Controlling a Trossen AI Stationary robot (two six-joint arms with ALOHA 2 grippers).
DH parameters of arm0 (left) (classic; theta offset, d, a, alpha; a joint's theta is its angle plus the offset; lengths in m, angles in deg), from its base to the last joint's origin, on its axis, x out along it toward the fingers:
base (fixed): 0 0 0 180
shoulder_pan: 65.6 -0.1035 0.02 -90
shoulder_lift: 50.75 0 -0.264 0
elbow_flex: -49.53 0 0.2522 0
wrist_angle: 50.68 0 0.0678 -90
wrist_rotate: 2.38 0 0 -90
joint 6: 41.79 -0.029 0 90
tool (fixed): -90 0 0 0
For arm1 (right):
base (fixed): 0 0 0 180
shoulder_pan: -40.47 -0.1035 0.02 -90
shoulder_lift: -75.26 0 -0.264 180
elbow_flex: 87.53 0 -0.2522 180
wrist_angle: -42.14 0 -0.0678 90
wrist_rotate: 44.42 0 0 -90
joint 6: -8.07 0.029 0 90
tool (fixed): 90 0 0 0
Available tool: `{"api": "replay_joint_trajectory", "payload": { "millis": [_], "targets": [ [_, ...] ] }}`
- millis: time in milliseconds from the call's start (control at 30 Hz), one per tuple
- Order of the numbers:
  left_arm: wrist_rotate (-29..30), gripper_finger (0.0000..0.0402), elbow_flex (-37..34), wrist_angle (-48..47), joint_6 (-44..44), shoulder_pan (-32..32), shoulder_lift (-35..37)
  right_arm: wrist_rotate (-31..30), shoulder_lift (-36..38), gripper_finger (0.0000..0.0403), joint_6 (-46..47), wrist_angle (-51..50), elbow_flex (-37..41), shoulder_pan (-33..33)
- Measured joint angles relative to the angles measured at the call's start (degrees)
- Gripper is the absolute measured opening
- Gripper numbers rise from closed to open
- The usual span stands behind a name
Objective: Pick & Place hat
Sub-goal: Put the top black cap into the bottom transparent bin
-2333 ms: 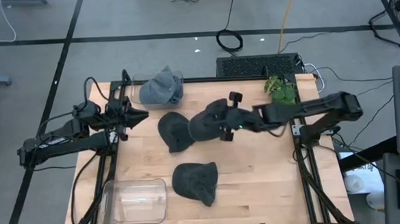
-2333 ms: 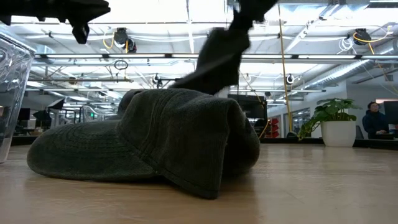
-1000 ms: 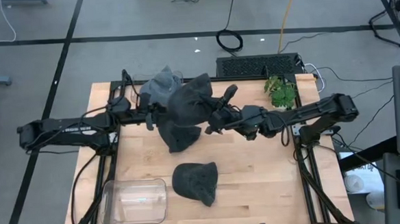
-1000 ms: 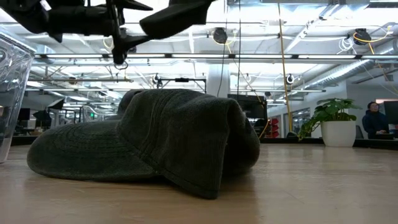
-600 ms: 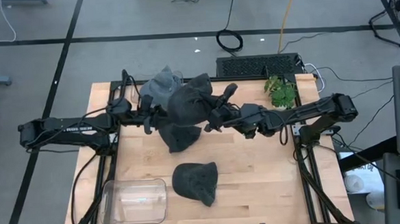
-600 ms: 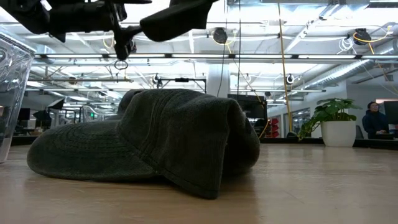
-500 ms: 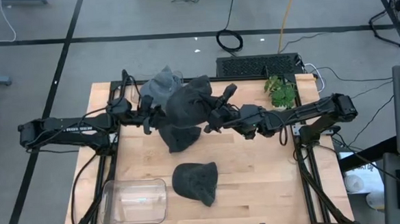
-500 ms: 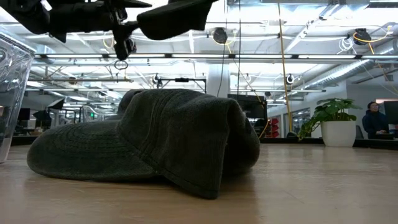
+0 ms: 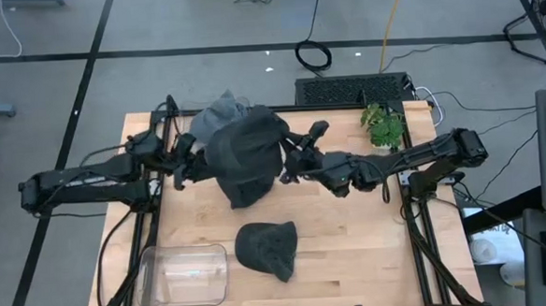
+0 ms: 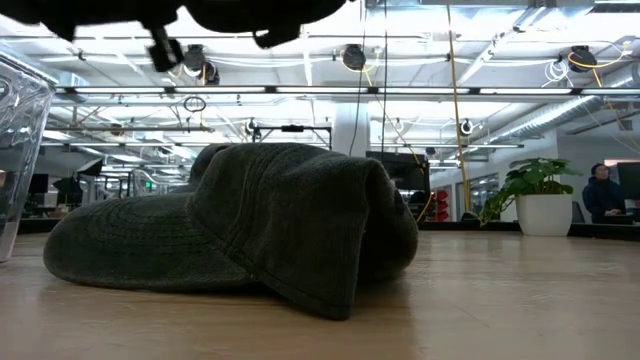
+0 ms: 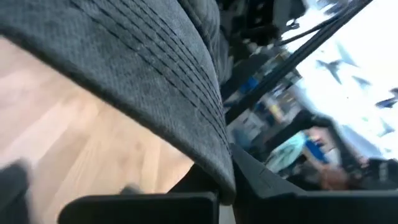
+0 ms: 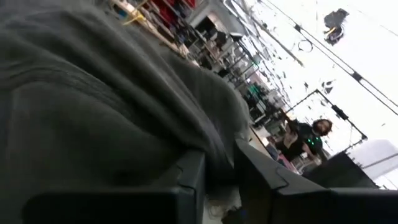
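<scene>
**Dark cap held aloft between both arms**

A dark grey fabric cap with a stitched brim point(image 9: 245, 150) hangs above the far middle of the pale wooden table point(image 9: 353, 242), between the two arms. The left gripper point(image 9: 182, 167) sits at the cap's left edge; in its wrist view the stitched brim point(image 11: 155, 81) runs down into the grip, and the fingers look clamped on the cloth, though the contact itself is half hidden. The right gripper point(image 9: 288, 166) is at the cap's right edge, and its wrist view shows grey cloth point(image 12: 93, 118) close by its two fingers point(image 12: 186, 180), which are opening to let go. This likely marks a handover from one arm to the other.

Other hats lie about:
- a lighter grey cap point(image 9: 219, 111) at the table's far edge, partly behind the lifted one;
- a dark cap point(image 9: 242, 192) on the table directly beneath it;
- a dark cap point(image 9: 267, 249) nearer the front, which fills the low view point(image 10: 240, 230).

A clear plastic bin point(image 9: 184, 275) stands empty at the front left corner, probably the place meant for the hat. A small potted plant point(image 9: 382, 121) stands at the far right edge.
</scene>
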Motion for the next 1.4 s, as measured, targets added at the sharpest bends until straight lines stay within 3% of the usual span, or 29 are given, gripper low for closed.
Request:
{"api": "replay_joint_trajectory", "payload": {
  "millis": [167, 267, 367, 433, 633, 800, 900, 1200, 1400],
  "targets": [
    [8.4, 0.0009, 9.1, -25.7, -5.3, 6.3, 6.4, -6.0, 0.2, 0.009, -0.2, -1.2, 0.0, -2.4],
    [9.9, 0.0009, 13.2, -35.5, -6.1, 12.9, 8.3, -7.5, 0.2, 0.0101, -0.3, -1.0, 0.0, -2.9],
    [17.0, 0.0009, 15.2, -41.4, -5.1, 19.7, 8.8, -10.9, 0.2, 0.0108, 0.0, -1.5, 0.0, -3.0],
    [20.9, 0.0009, 15.7, -43.5, -3.2, 23.9, 8.6, -12.8, 0.2, 0.0111, -0.1, -1.3, 0.0, -2.7],
    [21.9, 0.0009, 15.4, -46.0, 6.1, 36.5, 4.4, -12.8, 0.2, 0.0109, 0.2, -2.3, 0.0, -1.8],
    [23.7, 0.0009, 15.4, -45.9, 19.1, 48.2, -1.5, -12.7, 0.2, 0.0108, 3.8, -6.0, 0.0, -0.2],
    [27.9, 0.0009, 16.9, -46.1, 28.4, 55.2, -4.6, -12.3, 0.2, 0.0109, 6.6, -9.1, 0.0, 0.5],
    [47.8, 0.0009, 34.3, -52.9, 45.2, 73.1, -16.2, -12.2, 0.2, 0.0107, 15.2, -19.2, 0.0, 3.2],
    [53.4, 0.0009, 44.9, -60.6, 63.2, 80.4, -26.9, -12.1, 0.2, 0.0106, 16.9, -22.4, 0.0, 3.4]
  ]
}}
